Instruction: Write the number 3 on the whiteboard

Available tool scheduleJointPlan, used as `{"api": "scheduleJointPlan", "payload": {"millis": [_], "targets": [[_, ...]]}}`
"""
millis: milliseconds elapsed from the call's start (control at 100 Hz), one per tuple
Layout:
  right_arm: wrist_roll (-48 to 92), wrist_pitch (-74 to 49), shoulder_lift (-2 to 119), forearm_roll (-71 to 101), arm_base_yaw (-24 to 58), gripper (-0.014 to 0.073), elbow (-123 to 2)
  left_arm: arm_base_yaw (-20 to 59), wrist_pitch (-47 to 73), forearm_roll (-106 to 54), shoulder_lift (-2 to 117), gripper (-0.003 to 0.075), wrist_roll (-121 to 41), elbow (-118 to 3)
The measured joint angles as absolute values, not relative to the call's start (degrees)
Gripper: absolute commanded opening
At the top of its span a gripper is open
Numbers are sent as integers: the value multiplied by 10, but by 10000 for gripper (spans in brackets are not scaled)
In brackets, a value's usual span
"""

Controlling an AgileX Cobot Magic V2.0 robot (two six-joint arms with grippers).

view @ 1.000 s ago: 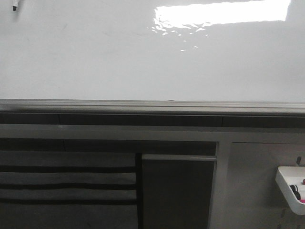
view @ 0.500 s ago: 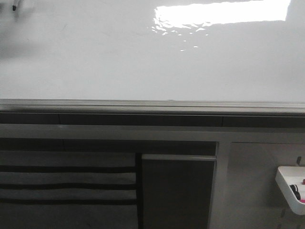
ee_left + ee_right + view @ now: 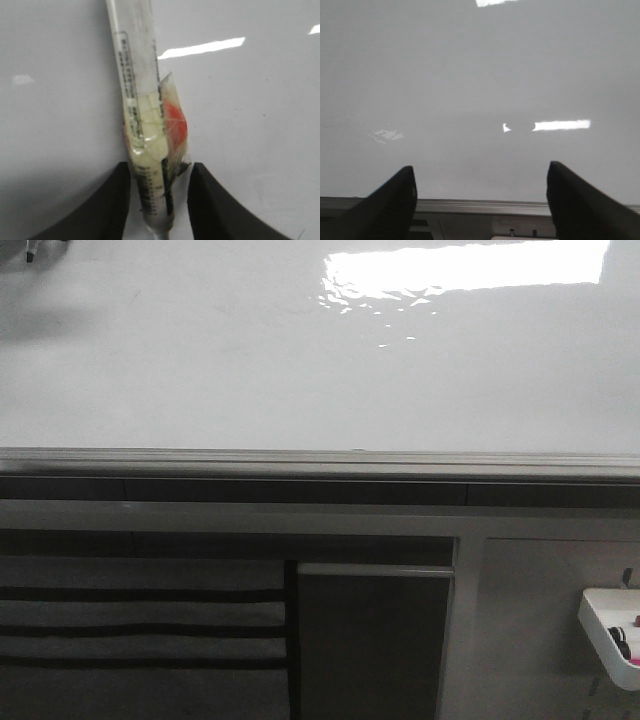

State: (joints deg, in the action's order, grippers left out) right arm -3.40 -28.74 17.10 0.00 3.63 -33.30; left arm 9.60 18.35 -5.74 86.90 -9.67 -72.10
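The whiteboard [image 3: 300, 370] fills the upper half of the front view, glossy white with a grey metal rim [image 3: 320, 462] along its lower edge. No number 3 shows on it. My left gripper [image 3: 159, 200] is open around a white marker [image 3: 137, 100] wrapped in yellowish tape with a red patch, lying on the board [image 3: 260, 125]. The marker's dark tip [image 3: 32, 253] shows at the top left corner of the front view. My right gripper [image 3: 480, 200] is open and empty, facing the board [image 3: 480, 75] just above its rim.
A small white tray [image 3: 610, 630] with markers hangs at the lower right, below the board. Grey panels and a dark cabinet door [image 3: 370, 640] lie under the rim. Ceiling light glares on the board's upper right [image 3: 460, 265].
The marker tip stays at the top left corner, shifting only slightly. A grey shadow has spread on the board beneath it. The right arm has not moved.
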Motion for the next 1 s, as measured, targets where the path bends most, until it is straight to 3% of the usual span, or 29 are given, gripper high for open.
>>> {"api": "scheduleJointPlan", "payload": {"millis": [490, 590, 850, 1000], "targets": [[-34, -287, 171, 0, 36, 489, -333, 96, 184, -57, 869, -19, -97, -721], [-34, -291, 171, 6, 36, 489, -334, 97, 198, -57, 869, -18, -101, -726], [-24, -369, 208, 57, 44, 489, -391, 160, 457, -53, 834, -18, -253, -794], [100, -427, 274, 149, 74, 489, -429, 233, 580, -53, 802, -18, -335, -812]]}}
